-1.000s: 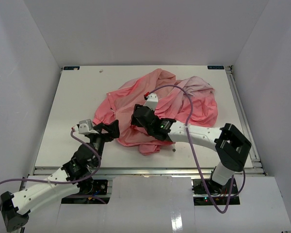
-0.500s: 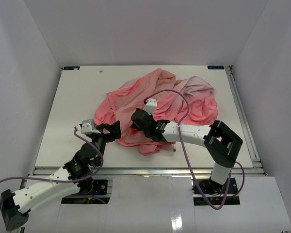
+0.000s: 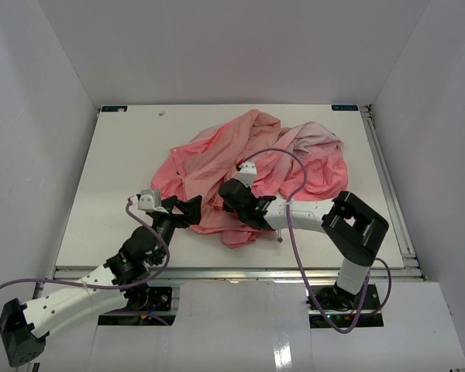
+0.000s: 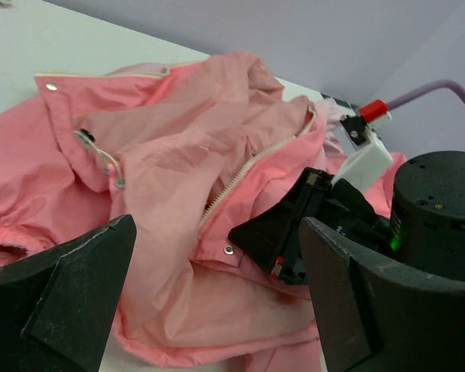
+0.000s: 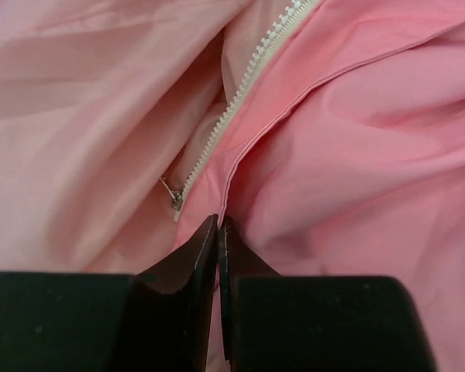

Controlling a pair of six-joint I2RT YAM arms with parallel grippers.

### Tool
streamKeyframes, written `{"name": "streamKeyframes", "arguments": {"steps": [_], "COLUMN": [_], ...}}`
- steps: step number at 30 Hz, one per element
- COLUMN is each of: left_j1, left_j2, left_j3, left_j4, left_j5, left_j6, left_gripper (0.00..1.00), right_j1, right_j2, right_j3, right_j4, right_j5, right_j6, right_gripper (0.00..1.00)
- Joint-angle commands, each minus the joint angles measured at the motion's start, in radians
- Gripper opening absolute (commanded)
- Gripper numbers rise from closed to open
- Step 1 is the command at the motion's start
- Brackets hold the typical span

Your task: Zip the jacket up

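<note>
The salmon-pink jacket (image 3: 256,159) lies crumpled in the middle of the table. Its light zipper edge (image 5: 248,77) runs down to a small metal pull (image 5: 173,198). My right gripper (image 5: 218,221) is shut on the jacket's pink seam edge just beside the zipper's lower end. From above, the right gripper (image 3: 227,194) sits at the jacket's near edge. My left gripper (image 3: 191,209) stands open at the jacket's near-left hem, with nothing between its fingers. In the left wrist view the left gripper (image 4: 217,236) frames the hem, a snap stud (image 4: 229,249) and the right gripper's black fingers (image 4: 275,232).
The white table (image 3: 124,170) is walled by white panels at the back and both sides. A purple cable (image 3: 294,167) loops over the jacket from the right arm. A small dark object (image 3: 279,238) lies on the table near the jacket's front edge.
My right gripper has closed from half open onto the jacket's edge. The left arm has moved right, nearer the jacket's hem, with its jaws still open.
</note>
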Motion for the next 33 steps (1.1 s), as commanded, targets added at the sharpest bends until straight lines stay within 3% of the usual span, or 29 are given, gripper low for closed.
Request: {"name": "streamKeyframes", "arguments": {"steps": [1,5,8,19,22,24,33], "left_j1": [0.0,0.002,0.004,0.14,0.213,0.237,0.267], "left_j2": [0.078,0.172,0.252,0.488,0.523,0.546,0.71], "left_j3": [0.047,0.108,0.163,0.292,0.314,0.344,0.429], "left_j4": [0.025,-0.001,-0.063,-0.115,-0.102,-0.106,-0.057], "left_j5": [0.195,0.306,0.353,0.633,0.822,0.866,1.099], "left_j6": [0.024,-0.004,-0.017,-0.026,-0.02,-0.009,0.038], "left_gripper": [0.96,0.94,0.93,0.92,0.93,0.93,0.91], "right_j1": [-0.035,-0.057,-0.058,-0.082,-0.094,-0.098,-0.111], "right_j2": [-0.124,-0.288,-0.382,-0.65,-0.702,-0.725,-0.808], "right_j3": [-0.137,-0.318,-0.423,-0.565,-0.593,-0.606,-0.68], "right_j4": [0.127,0.293,0.327,0.364,0.364,0.365,0.365], "right_j5": [-0.064,-0.198,-0.23,-0.34,-0.377,-0.39,-0.401], "right_j6": [-0.161,-0.279,-0.327,-0.403,-0.417,-0.424,-0.426], "right_gripper": [0.08,0.08,0.08,0.08,0.08,0.08,0.08]}}
